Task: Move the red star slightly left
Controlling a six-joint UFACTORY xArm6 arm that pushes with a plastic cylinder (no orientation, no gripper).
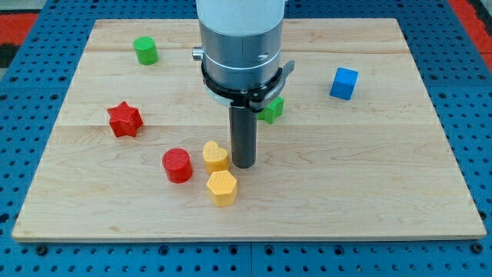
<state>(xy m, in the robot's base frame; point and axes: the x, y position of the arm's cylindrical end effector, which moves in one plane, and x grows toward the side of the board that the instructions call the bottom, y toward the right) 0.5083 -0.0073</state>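
No pincer here, just a rod; my tip [244,165] sits just right of the yellow heart [215,156]. Red star [124,120] lies well left. I should circle to its right side, then nudge left gently.

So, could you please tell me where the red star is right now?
The red star sits on the wooden board's left side in the camera view, up-left of the red cylinder and well left of my tip.
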